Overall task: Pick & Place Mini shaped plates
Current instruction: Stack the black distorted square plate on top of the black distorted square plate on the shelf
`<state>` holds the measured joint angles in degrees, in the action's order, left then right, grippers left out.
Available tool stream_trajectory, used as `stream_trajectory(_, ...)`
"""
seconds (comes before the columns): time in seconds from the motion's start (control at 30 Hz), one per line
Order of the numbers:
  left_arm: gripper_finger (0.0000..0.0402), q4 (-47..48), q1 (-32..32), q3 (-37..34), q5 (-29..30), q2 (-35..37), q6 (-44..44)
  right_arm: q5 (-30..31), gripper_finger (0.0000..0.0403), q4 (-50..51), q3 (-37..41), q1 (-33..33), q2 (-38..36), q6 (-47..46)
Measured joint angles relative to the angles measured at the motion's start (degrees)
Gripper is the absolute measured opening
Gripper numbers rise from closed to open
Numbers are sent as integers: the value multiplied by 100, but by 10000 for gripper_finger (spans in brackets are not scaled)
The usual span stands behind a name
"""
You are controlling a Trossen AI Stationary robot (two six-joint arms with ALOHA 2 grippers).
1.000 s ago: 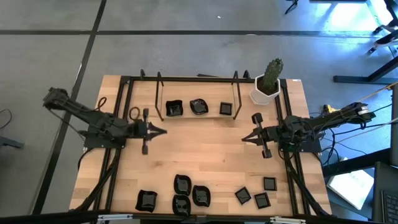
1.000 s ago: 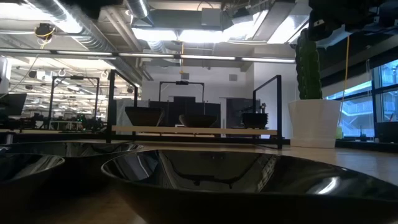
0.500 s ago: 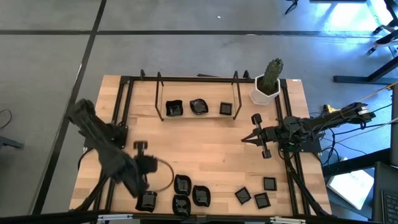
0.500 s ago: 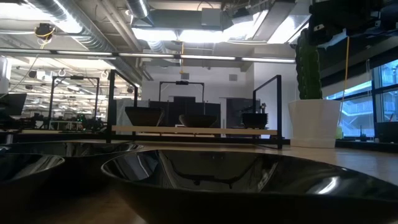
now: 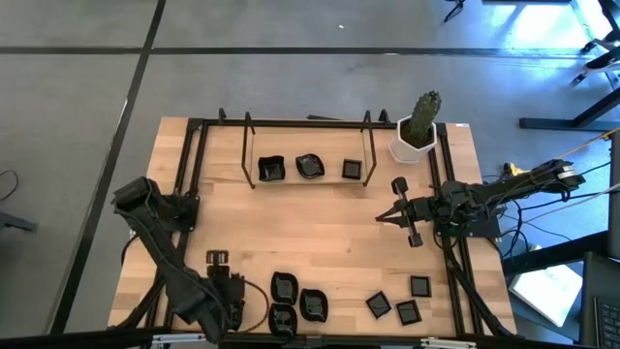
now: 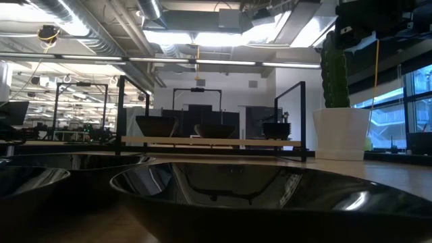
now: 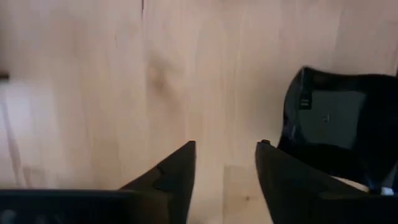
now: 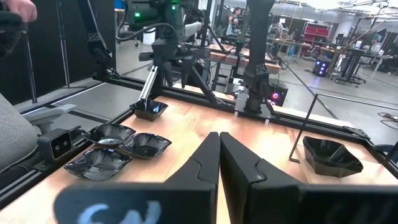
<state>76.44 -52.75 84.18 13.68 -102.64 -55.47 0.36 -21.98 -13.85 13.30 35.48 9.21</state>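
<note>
Several glossy black mini plates lie near the table's near edge, and three stand on the far rack. My left gripper hangs open over the near-left plate, fingers slanting down. In the left wrist view bare wood shows between its fingers, and the plate lies just beside one finger. From the right wrist view, that plate sits under the left gripper. My right gripper waits shut at the table's right, above the wood.
A white pot with a cactus stands at the far right corner. The black wire rack spans the far side. Black frame rails run along both table sides. Bare wood lies in the middle.
My left arm has swung from the middle left of the table toward the near edge and tipped its gripper downward over the near-left plate. No plate has moved.
</note>
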Motion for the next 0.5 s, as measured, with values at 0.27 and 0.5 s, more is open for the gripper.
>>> stream_trajectory(0.27, 184, -838, 52, -156, 134, -17, 519, 0, 14, 0, 0, 0, -1, 20)
stream_trajectory(0.5, 184, -1625, 18, -765, -427, -19, 254, 0, 14, 9, 0, 0, -2, 7)
